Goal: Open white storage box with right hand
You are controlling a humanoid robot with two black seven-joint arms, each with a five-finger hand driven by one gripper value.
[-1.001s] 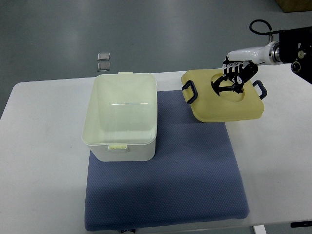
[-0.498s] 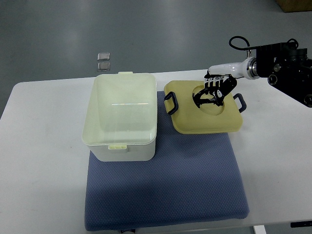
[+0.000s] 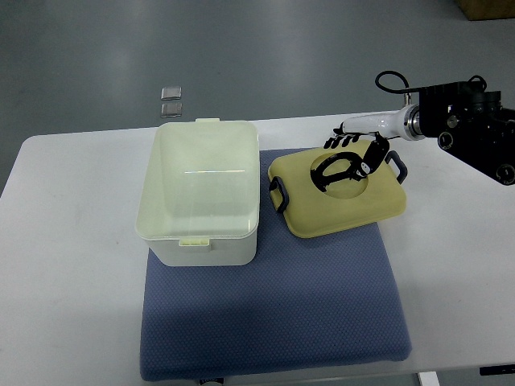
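Note:
The white storage box (image 3: 199,239) stands open on the left part of a blue mat (image 3: 273,314). Its pale yellow lid (image 3: 338,207), with dark side clips, lies slightly tilted to the right of the box, over the mat's far right corner. My right hand (image 3: 354,154) comes in from the right edge and its fingers have opened off the black handle (image 3: 328,167) in the lid's round recess. The left arm is not in view.
The mat lies on a white table (image 3: 72,241). Two small grey squares (image 3: 170,100) lie on the floor beyond the table's far edge. The arm's dark body (image 3: 471,129) hangs over the table's right far corner.
My right hand has carried the lid leftward from the table's right side toward the box. The lid now lies partly over the mat, close beside the box.

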